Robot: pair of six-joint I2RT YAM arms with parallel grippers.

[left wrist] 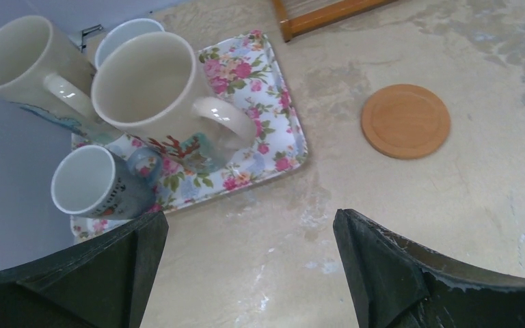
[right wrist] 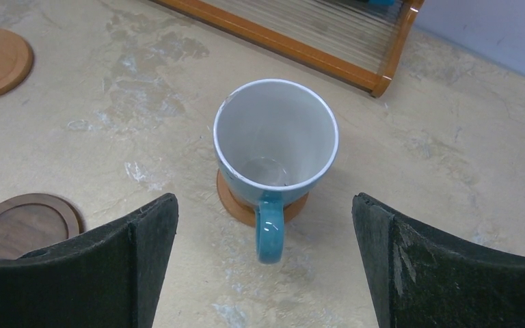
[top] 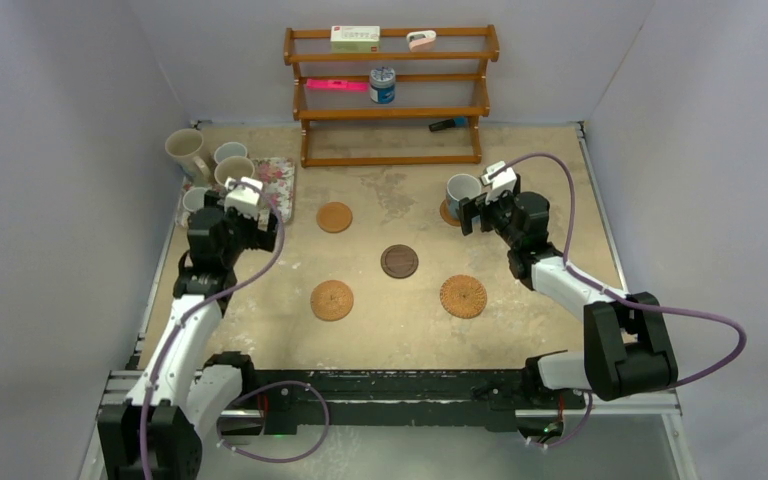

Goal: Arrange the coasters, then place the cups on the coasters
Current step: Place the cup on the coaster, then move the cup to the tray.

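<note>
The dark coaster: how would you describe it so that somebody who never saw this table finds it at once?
Start at the wooden shelf at the far edge of the table. Come straight toward the near edge, to the table's middle. There lies the dark coaster, smooth dark brown wood, bare, while the coasters around it are orange.

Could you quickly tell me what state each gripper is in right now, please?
Left gripper: open, holding nothing.
Right gripper: open, holding nothing; the blue mug stands free on its coaster.
</note>
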